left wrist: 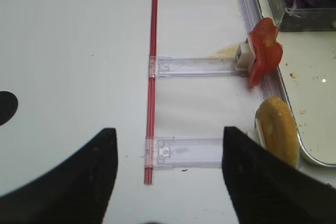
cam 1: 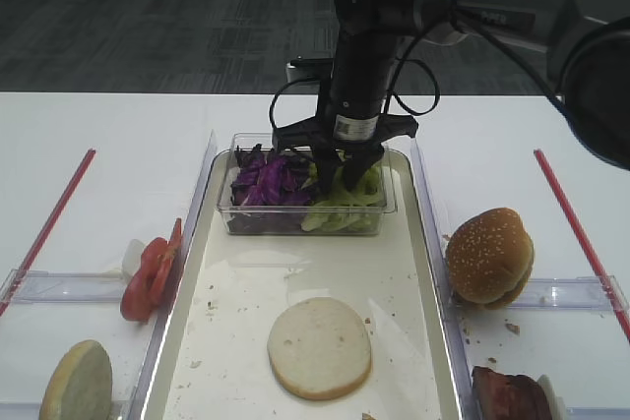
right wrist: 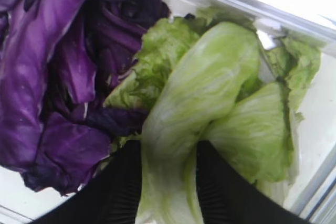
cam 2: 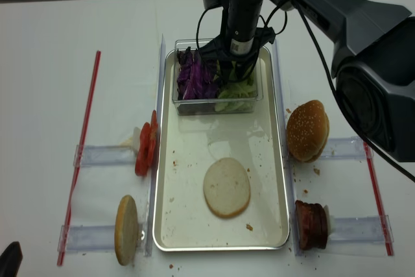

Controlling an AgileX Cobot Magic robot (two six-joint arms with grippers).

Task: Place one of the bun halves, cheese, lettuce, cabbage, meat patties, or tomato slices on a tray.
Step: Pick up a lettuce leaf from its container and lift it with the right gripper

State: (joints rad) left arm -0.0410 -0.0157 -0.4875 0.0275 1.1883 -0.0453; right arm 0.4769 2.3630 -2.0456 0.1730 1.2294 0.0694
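Right gripper [cam 1: 343, 166]: down inside the clear tub [cam 1: 389, 206] at the tray's [cam 1: 430, 272] 12 o'clock end, jaws astride a lettuce [right wrist: 197, 98] leaf, cabbage [right wrist: 58, 77] touching at 9 o'clock. Left gripper [left wrist: 168, 182]: spread wide over bare table. 1 bun half [cam 1: 320, 347]: flat on the tray floor, well apart from the rims.

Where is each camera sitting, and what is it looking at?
Exterior high: in front of the table, above, facing the tray; the right gripper reaches into the clear tub.
Realsense: higher, looking steeply down on the whole table; same arm shows.
Right wrist: on that arm, close over lettuce and cabbage, a leaf between its fingers.
Left wrist: above the table's left side, its own fingers at the bottom.
Both high views share the bun half on the tray.
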